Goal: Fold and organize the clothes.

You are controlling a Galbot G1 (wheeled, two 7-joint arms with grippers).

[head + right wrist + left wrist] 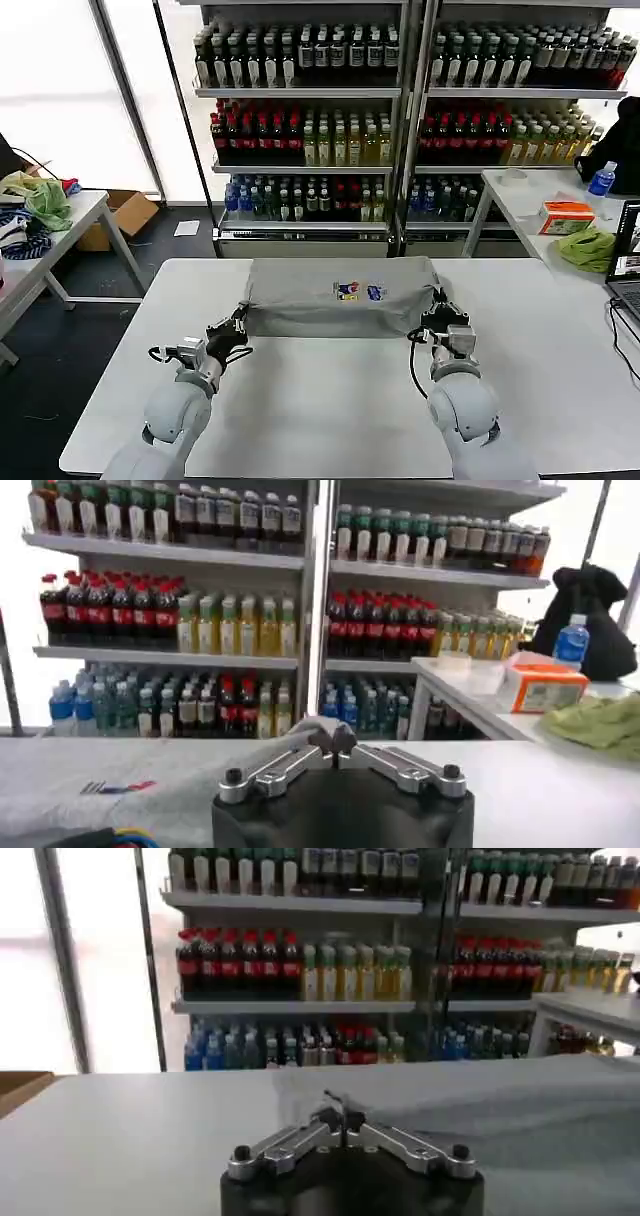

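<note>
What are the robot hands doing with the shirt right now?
Left end effector shut on T-shirt, near left corner. Right end effector shut on near right corner. Shirt partly folded on table. Nothing blocking.

T-shirt sleeves folded under; chest print illegible.

Bright, even daylight pours in from the blown-out white windows left of the tall metal bottle shelves. The broad white desk shows only faint, soft shadows. In the wrist views the shelves look soft and slightly hazy, with window glare washing out that side.
</note>
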